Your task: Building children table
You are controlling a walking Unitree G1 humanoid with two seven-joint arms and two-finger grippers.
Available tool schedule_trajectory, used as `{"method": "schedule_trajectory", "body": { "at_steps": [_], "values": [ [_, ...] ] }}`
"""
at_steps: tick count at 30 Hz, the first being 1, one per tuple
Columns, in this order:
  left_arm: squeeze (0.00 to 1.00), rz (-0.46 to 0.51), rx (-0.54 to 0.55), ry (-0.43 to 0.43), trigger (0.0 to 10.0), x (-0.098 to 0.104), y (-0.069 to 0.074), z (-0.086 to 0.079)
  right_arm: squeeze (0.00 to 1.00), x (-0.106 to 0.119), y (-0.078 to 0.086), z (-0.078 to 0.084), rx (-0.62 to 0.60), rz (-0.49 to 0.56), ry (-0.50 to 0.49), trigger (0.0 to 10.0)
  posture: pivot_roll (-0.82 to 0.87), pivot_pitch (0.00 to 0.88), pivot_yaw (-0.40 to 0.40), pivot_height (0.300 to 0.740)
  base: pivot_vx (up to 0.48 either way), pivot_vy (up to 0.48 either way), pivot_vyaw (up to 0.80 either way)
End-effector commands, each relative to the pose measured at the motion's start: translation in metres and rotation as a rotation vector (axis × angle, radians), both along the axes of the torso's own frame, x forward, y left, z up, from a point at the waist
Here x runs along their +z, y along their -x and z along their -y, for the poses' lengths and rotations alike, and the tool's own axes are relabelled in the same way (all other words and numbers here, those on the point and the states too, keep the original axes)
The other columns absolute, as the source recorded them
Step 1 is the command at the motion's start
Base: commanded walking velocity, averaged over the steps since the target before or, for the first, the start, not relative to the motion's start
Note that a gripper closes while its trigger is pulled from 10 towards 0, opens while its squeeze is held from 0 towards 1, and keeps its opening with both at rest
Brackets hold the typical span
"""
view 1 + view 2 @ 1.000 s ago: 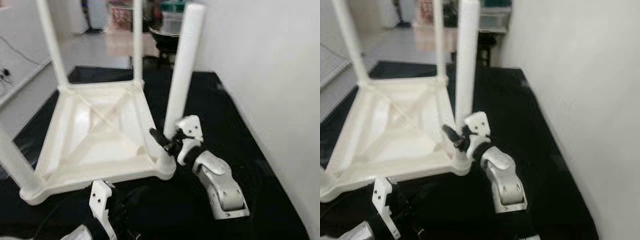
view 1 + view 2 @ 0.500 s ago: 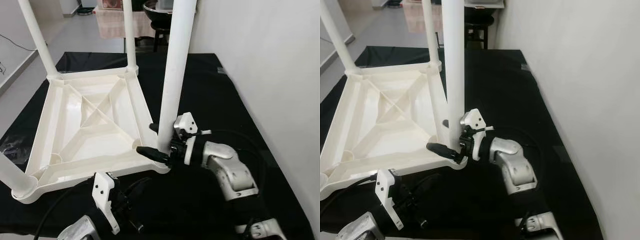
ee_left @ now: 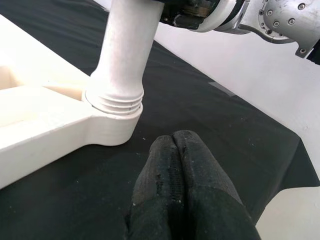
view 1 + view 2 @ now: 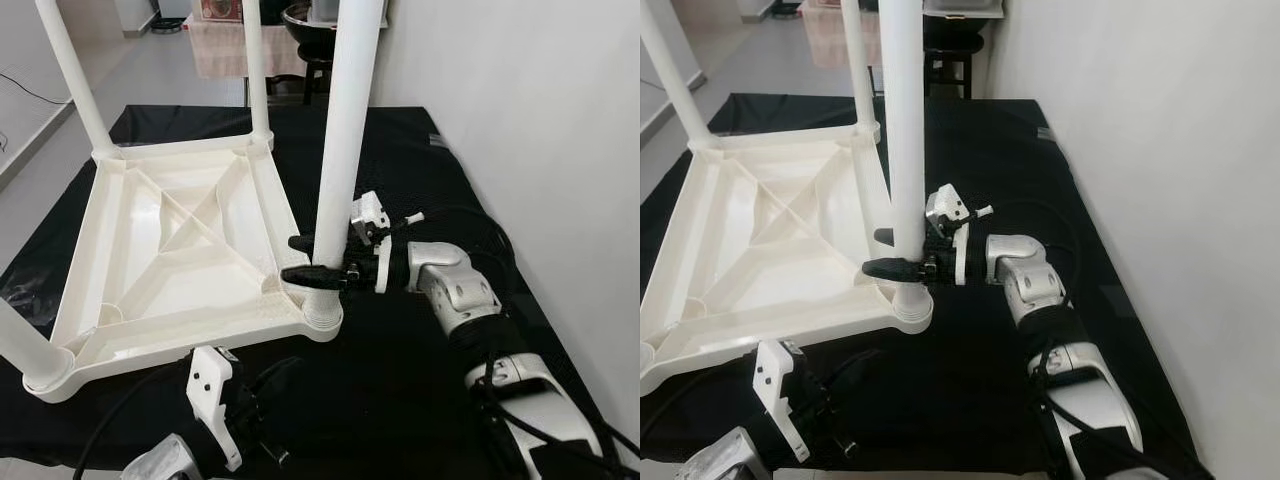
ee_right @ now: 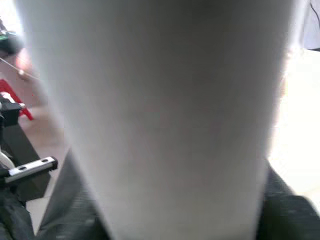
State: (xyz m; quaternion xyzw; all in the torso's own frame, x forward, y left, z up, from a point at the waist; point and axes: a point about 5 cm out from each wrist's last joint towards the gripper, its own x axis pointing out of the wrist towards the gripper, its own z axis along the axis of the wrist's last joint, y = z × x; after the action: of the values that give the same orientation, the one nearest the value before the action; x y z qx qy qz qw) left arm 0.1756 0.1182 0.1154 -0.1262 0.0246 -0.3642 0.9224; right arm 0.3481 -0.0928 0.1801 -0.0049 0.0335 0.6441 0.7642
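A white plastic children's table [image 4: 190,250] lies upside down on a black mat [image 4: 420,400], its ribbed underside facing up with an X-shaped brace across the middle. White round legs stand upright at its corners. The near-right leg [image 4: 340,130] sits in its corner socket [image 3: 112,107], where a ring of threads shows at the base of the leg.

- Right arm [image 4: 452,290]: rounded silver-white shells, black joints, black cables looping along it.
- Right gripper [image 4: 312,259]: two long black fingers, white bracket behind them.
- Left gripper [image 3: 179,182]: matte black textured fingers.
- Left arm [image 4: 212,398]: white perforated bracket, black cables.
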Motion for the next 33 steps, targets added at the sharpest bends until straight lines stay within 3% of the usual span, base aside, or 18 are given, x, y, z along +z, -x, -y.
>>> {"method": "schedule_trajectory", "body": {
  "at_steps": [1,5,8,9,13,14,15,16,17,19,22,27,28,29,30,31,32,33],
  "values": [
    [0.00,0.003,0.009,-0.006,10.0,-0.001,0.002,0.001,0.00,0.001,-0.002,-0.004,0.004,0.000,0.001,0.0,0.10,0.040,-0.077,0.740,0.000,0.000,0.00],
    [0.00,0.002,0.010,-0.003,10.0,-0.001,0.002,0.002,0.00,-0.009,-0.004,0.016,-0.058,-0.016,0.024,0.0,0.09,0.046,-0.074,0.740,0.000,0.000,0.00],
    [0.00,0.000,0.010,0.002,10.0,0.000,0.004,0.001,0.00,-0.018,0.005,0.029,-0.118,-0.006,0.039,0.0,0.07,0.060,-0.072,0.740,0.000,0.000,0.00],
    [0.00,-0.002,0.009,0.005,10.0,0.000,0.005,0.001,0.00,-0.031,0.013,0.031,-0.237,-0.008,0.078,0.0,0.06,0.069,-0.076,0.740,0.000,0.000,0.00],
    [0.00,-0.004,0.008,0.008,10.0,0.001,0.006,0.000,0.00,-0.044,0.024,0.032,-0.380,-0.004,0.122,0.0,0.06,0.072,-0.076,0.740,0.000,0.000,0.00],
    [0.00,-0.005,0.009,0.009,10.0,0.002,0.006,-0.002,0.00,-0.067,0.041,0.023,-0.675,-0.096,0.150,0.0,0.03,0.090,-0.049,0.740,0.000,0.000,0.00],
    [0.00,-0.005,0.009,0.009,10.0,0.002,0.006,-0.002,0.00,-0.067,0.041,0.023,-0.675,-0.096,0.150,0.0,0.03,0.090,-0.049,0.740,0.000,0.000,0.00],
    [0.00,-0.009,0.006,0.016,10.0,0.002,0.006,-0.003,0.00,-0.071,0.059,0.009,-0.722,-0.016,0.278,0.0,0.03,0.102,-0.040,0.740,0.000,0.000,0.00],
    [0.00,-0.014,0.001,0.016,10.0,0.001,0.005,-0.005,0.00,-0.063,0.063,0.005,-0.802,-0.033,0.240,0.0,0.01,0.086,-0.025,0.740,0.000,0.000,0.00],
    [0.00,-0.023,-0.014,0.022,10.0,0.001,0.004,-0.005,0.00,-0.055,0.057,0.004,-0.802,-0.025,0.185,0.0,0.02,0.077,-0.027,0.740,0.000,0.000,0.00],
    [0.00,-0.025,-0.026,0.017,10.0,0.000,0.002,-0.005,0.00,-0.067,0.062,-0.004,-0.705,-0.027,0.218,0.0,0.02,0.072,-0.027,0.740,0.000,0.000,0.00],
    [0.00,-0.018,-0.011,0.012,10.0,0.000,0.002,-0.006,0.00,-0.065,0.067,-0.011,-0.680,-0.020,0.218,0.0,0.03,0.070,-0.032,0.740,0.000,0.000,0.00],
    [0.00,-0.015,-0.007,0.010,10.0,0.000,0.002,-0.005,0.00,-0.063,0.065,-0.010,-0.694,-0.016,0.229,2.7,0.03,0.067,-0.035,0.740,0.000,0.000,0.00],
    [0.00,-0.015,-0.007,0.010,10.0,-0.001,0.002,-0.005,0.00,-0.057,0.062,-0.010,-0.699,-0.014,0.214,10.0,0.03,0.063,-0.039,0.740,0.000,0.000,0.00],
    [0.00,-0.015,-0.007,0.010,10.0,-0.001,0.002,-0.005,0.00,-0.057,0.062,-0.010,-0.699,-0.014,0.214,10.0,0.03,0.063,-0.039,0.740,0.000,0.000,0.00],
    [0.00,-0.015,-0.007,0.010,10.0,-0.001,0.001,-0.005,0.50,-0.050,0.058,-0.010,-0.692,-0.005,0.197,10.0,0.04,0.060,-0.039,0.740,0.000,0.000,0.00],
    [0.00,-0.016,-0.008,0.010,10.0,-0.001,0.001,-0.005,0.50,-0.045,0.057,-0.010,-0.699,0.000,0.191,10.0,0.04,0.058,-0.041,0.740,0.000,0.000,0.00],
    [0.00,-0.015,-0.009,0.010,10.0,-0.001,0.000,-0.004,1.00,-0.036,0.052,-0.012,-0.648,0.001,0.146,10.0,0.05,0.053,-0.043,0.740,0.000,0.000,0.00]
  ]
}}
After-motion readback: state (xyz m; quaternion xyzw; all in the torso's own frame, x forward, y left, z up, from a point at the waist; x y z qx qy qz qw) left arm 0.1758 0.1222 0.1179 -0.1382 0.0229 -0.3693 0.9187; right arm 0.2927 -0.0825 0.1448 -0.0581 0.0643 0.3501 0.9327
